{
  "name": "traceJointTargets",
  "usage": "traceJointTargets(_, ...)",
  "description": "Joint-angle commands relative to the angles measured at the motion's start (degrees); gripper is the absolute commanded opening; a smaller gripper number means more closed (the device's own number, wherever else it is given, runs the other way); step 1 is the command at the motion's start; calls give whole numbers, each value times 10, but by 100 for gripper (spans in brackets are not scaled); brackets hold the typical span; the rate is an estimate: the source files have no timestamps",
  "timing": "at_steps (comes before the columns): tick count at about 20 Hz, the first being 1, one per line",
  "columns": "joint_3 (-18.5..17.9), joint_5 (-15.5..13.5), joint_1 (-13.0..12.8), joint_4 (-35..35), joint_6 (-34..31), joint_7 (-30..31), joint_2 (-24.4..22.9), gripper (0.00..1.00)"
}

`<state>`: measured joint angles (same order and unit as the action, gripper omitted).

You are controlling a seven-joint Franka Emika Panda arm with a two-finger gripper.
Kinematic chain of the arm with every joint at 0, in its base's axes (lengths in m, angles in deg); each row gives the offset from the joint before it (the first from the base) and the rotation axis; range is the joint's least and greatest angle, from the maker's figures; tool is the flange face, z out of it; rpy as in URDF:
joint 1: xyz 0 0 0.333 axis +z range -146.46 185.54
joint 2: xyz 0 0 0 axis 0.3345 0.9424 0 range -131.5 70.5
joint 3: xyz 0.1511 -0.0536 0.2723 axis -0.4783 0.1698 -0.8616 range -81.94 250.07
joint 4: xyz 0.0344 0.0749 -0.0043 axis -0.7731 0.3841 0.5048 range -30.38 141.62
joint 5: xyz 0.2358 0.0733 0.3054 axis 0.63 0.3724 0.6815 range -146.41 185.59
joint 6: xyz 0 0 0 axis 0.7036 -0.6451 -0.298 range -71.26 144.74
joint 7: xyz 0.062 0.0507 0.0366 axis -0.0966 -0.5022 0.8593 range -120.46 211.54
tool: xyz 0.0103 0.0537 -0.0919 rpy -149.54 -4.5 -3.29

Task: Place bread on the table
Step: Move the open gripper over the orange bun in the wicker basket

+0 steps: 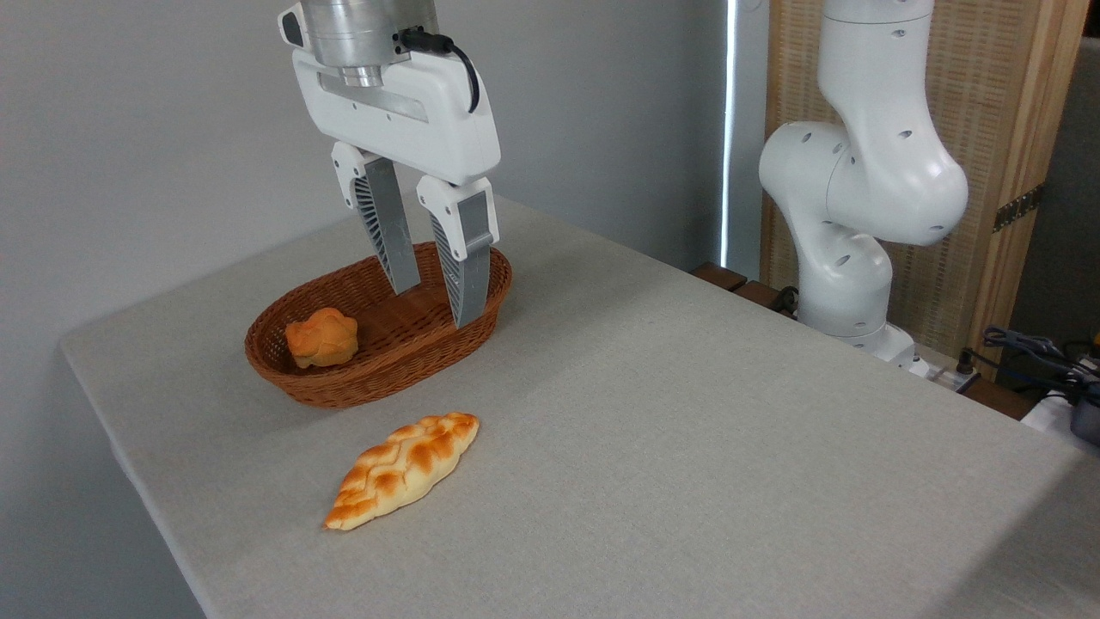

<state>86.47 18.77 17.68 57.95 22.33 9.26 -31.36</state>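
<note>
1. The bread (321, 337) sits at the left end of the wicker basket (447, 331), not yet on the worktop (687, 430).
2. It looks light and soft; squeeze gently across its lobed sides.
3. The pincer (438, 292) hangs parted and empty above the basket's right end.
4. The bun's underside is hidden; the braided loaf (402, 468) lies clear.

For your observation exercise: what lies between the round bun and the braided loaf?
In the camera view, the basket's near wall, then bare table cloth, separate the bun from the braided loaf.
</note>
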Motion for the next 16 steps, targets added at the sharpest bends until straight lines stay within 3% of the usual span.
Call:
traceJointTargets(1,-2,-11,3,1,4,-12,-3,100)
traceJointTargets(13,0,-12,2,2,4,-9,-3,100)
traceJointTargets(16,21,-12,1,5,1,-4,-4,100)
